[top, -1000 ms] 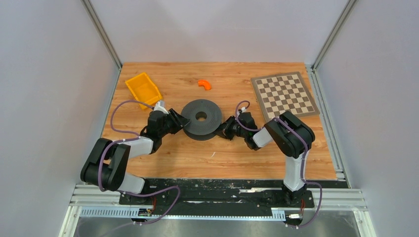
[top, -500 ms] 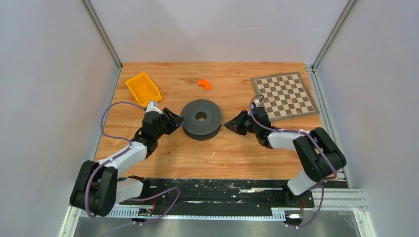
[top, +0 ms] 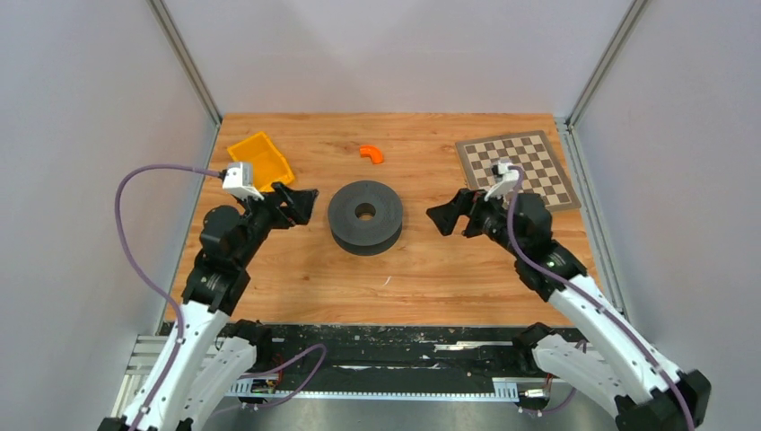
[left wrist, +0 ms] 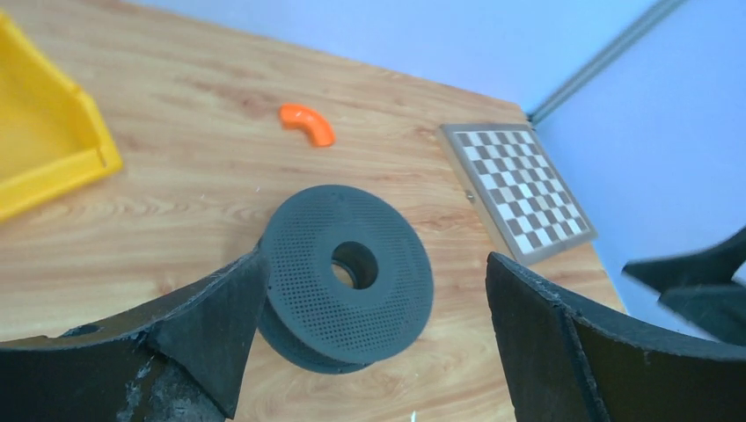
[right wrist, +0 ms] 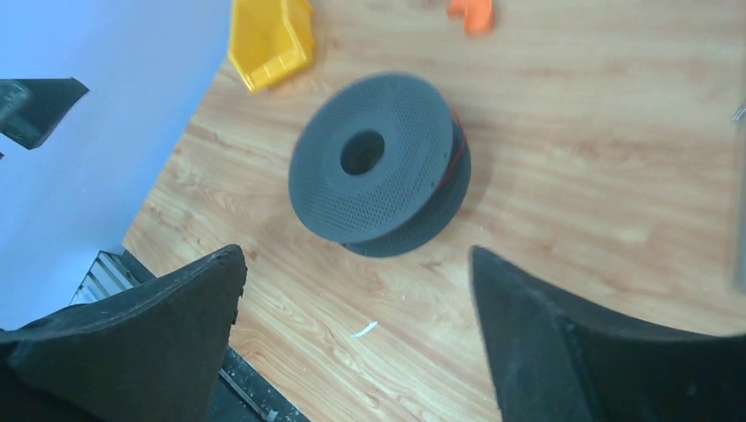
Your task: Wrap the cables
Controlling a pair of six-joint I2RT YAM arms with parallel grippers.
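A dark grey perforated spool [top: 364, 215] lies flat in the middle of the wooden table. A thin reddish cable [right wrist: 456, 148] shows as a sliver in the slot between the flanges of the spool [right wrist: 378, 163]; its windings are otherwise hidden. My left gripper [top: 301, 203] hovers just left of the spool, open and holding nothing. My right gripper [top: 447, 215] hangs to the spool's right, also open and holding nothing. In the left wrist view the spool [left wrist: 347, 277] sits beyond the wide-apart jaws of the left gripper [left wrist: 376, 264]. The right gripper [right wrist: 356, 257] stands wide open above bare wood.
A yellow bin [top: 260, 160] stands at the back left, close to the left arm. An orange elbow piece [top: 371, 153] lies behind the spool. A checkerboard [top: 515, 169] lies at the back right, behind the right wrist. A small white scrap [top: 386, 281] lies near the front.
Both grippers let go of the spool's sides, opened wide and pulled back and up, left arm leftward, right arm rightward. The spool stayed where it was.
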